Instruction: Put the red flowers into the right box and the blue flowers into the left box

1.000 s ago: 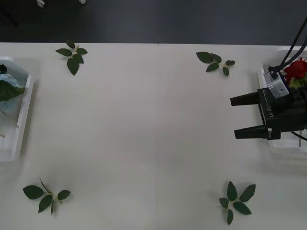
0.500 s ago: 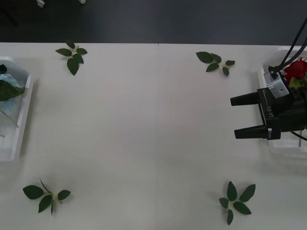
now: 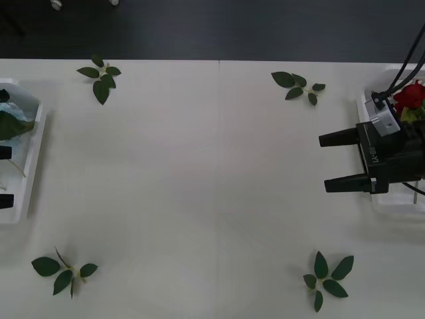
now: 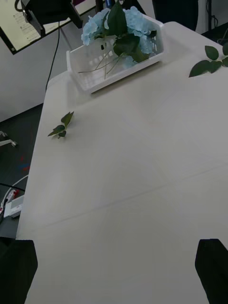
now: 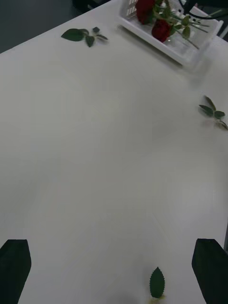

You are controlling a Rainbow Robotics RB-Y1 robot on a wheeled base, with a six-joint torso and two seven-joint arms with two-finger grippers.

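The red flowers (image 3: pixel 410 96) lie in the right box (image 3: pixel 380 203) at the table's right edge; they also appear as red flowers (image 5: pixel 154 21) in the right box (image 5: pixel 142 29) in the left wrist view. Pale blue flowers (image 4: pixel 118 26) with dark leaves fill the left box (image 4: pixel 90 80); in the front view the blue flowers (image 3: pixel 16 109) rest in the left box (image 3: pixel 30 174). My right gripper (image 3: pixel 330 161) stands open just inboard of the right box, holding nothing. At the left edge my left gripper (image 3: pixel 3 177) is open over the left box.
Flowerless leaf sprigs lie near the table's corners: sprig (image 3: pixel 101 74) back left, sprig (image 3: pixel 297 86) back right, sprig (image 3: pixel 63 271) front left, sprig (image 3: pixel 327 279) front right. The dark floor begins past the table's far edge.
My left gripper's black fingertips have come into sight at the left edge over the left box. The right arm has stayed where it was.
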